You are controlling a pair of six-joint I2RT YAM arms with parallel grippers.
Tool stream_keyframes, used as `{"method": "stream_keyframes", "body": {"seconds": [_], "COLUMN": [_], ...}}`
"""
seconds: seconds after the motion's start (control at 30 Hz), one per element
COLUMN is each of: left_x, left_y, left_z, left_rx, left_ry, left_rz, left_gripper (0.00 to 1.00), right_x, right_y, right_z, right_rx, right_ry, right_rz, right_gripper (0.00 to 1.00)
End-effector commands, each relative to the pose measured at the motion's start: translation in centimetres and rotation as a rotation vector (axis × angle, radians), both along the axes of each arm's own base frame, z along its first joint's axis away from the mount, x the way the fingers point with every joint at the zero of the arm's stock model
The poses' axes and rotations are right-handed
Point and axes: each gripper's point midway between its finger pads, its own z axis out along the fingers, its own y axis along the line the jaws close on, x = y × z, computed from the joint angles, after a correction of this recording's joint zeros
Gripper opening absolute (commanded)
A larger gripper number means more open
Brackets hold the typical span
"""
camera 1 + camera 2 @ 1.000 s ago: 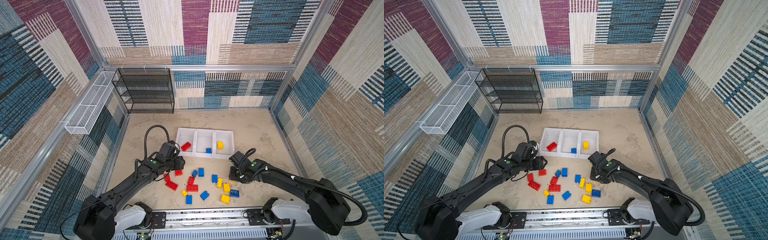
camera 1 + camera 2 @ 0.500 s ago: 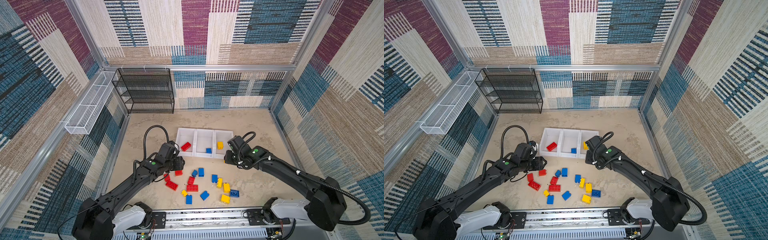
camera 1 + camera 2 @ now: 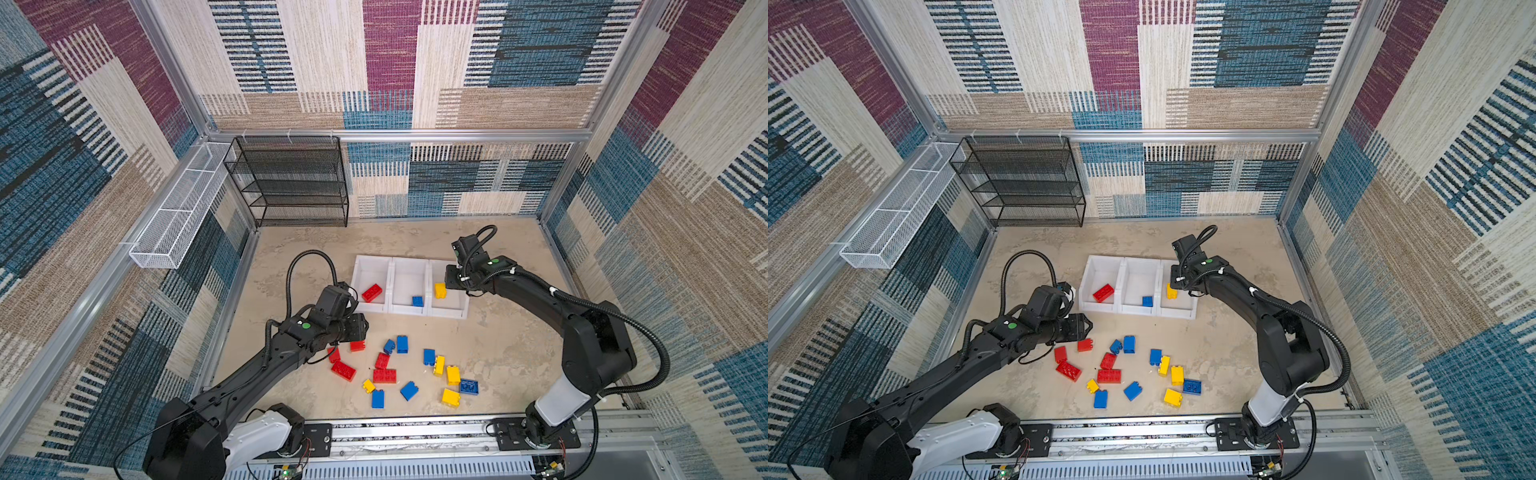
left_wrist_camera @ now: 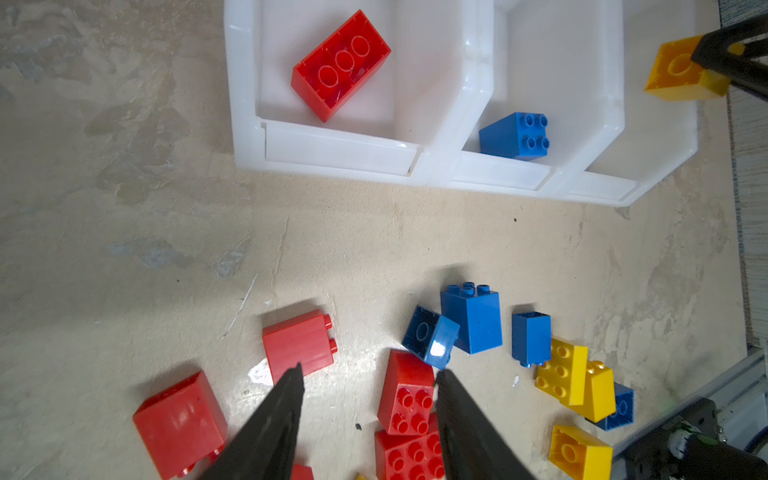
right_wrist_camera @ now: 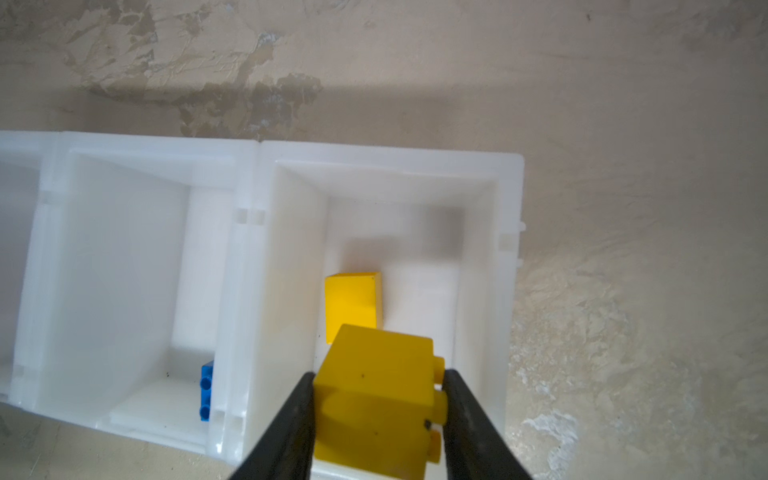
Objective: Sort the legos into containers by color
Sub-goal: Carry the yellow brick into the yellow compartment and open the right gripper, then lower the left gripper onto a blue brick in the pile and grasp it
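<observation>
We are working on a mottled beige tabletop point(image 3: 511, 340) boxed in by patterned fabric walls point(image 3: 395, 62). Nearest us, at 6 o'clock, about 15 loose legos point(image 3: 384, 376) are lying scattered in red, blue and yellow, some touching, leaving tight gaps for fingers. The left gripper point(image 4: 369, 374) is hovering over the red cluster at 8 o'clock of the containers point(image 3: 390, 282), jaws spread and empty, 1 finger just beside a square red brick point(image 4: 297, 343). We are judging it is lining up a red pick, the reds lying on its side.

Further in, the containers are sitting in a row, with 1 red brick point(image 3: 371, 292) in the 9 o'clock bin and 1 blue brick point(image 3: 417, 301) in the middle. The right gripper point(image 5: 380, 376) is pinching a yellow brick point(image 5: 374, 407) above the 3 o'clock bin, where a second yellow brick point(image 5: 351, 303) is already lying, so letting go here is matching colour. Open tabletop is waiting at 12 and 3 o'clock of the bins for retreating.

Farthest, at 10 to 11 o'clock, a black mesh rack point(image 3: 291, 183) and a white wire basket point(image 3: 174, 220) are standing well clear.
</observation>
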Motion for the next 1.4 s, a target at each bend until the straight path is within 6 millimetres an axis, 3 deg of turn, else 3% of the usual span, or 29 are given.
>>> {"method": "stream_keyframes", "body": {"seconds": [0.0,0.13,0.23,0.6,0.83,1.0,1.2,1.37], "left_x": [-0.3,-0.4,-0.5,-0.8,-1.2,-1.5,-1.9,-2.3], "left_y": [0.4,0.5,0.5,0.4,0.0,-1.8,-5.3,-7.3], "left_z": [-0.2,-0.4,-0.5,-0.5,-0.7,-0.7,-1.4,-3.2], "left_rx": [0.005,0.009,0.01,0.008,0.013,0.037,0.073,0.137], "left_ry": [0.015,0.017,0.02,0.028,0.036,0.036,0.064,0.095], "left_rz": [0.028,0.031,0.03,0.024,0.0,-0.075,-0.221,-0.306], "left_gripper": [0.55,0.55,0.55,0.55,0.55,0.55,0.53,0.5], "right_x": [1.0,0.8,0.5,-0.1,-0.8,-1.3,-1.7,-2.1], "right_y": [0.4,0.2,0.1,0.1,0.0,0.1,0.2,-0.1], "right_z": [0.3,0.2,0.6,2.4,2.4,2.3,2.4,2.4], "right_rx": [0.006,0.003,0.011,0.048,0.061,0.081,0.1,0.104], "right_ry": [-0.032,-0.031,-0.039,-0.068,-0.062,-0.058,-0.058,-0.059], "right_rz": [0.025,0.018,0.01,0.011,0.013,0.012,0.008,-0.001], "right_gripper": [0.5,0.66,0.7,0.71,0.71,0.7,0.7,0.7]}}
